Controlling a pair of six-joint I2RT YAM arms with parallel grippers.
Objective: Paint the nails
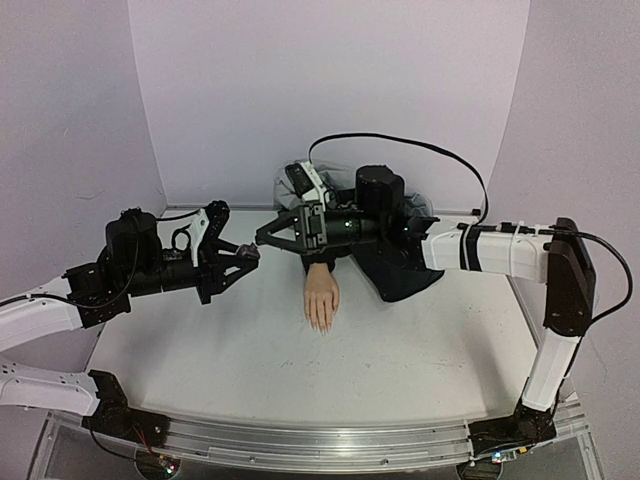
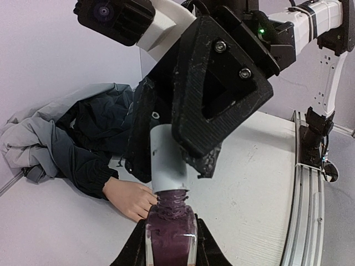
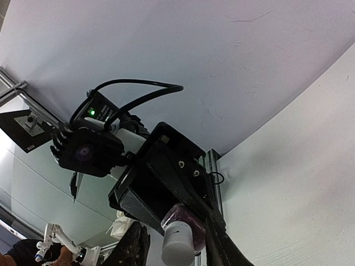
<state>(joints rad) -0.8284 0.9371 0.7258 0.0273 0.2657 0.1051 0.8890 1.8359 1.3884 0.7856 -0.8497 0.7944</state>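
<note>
My left gripper (image 1: 243,257) is shut on a square glass bottle of dark purple polish (image 2: 171,235) and holds it above the table, left of the mannequin hand. The bottle's white cap (image 2: 166,160) sits raised, with purple threads showing under it. My right gripper (image 1: 266,236) reaches in from the right. In the right wrist view its jaws stand either side of the cap (image 3: 178,246) with small gaps. The pale peach mannequin hand (image 1: 322,295) lies palm down, fingers toward me. Its nails are too small to make out. The bottle partly hides the hand in the left wrist view (image 2: 127,199).
A dark jacket (image 1: 400,265) lies bunched at the back under the right arm, its sleeve running to the mannequin wrist. Grey cloth (image 2: 28,138) lies beside it. Lilac walls close the back and sides. A metal rail (image 1: 320,440) runs along the near edge.
</note>
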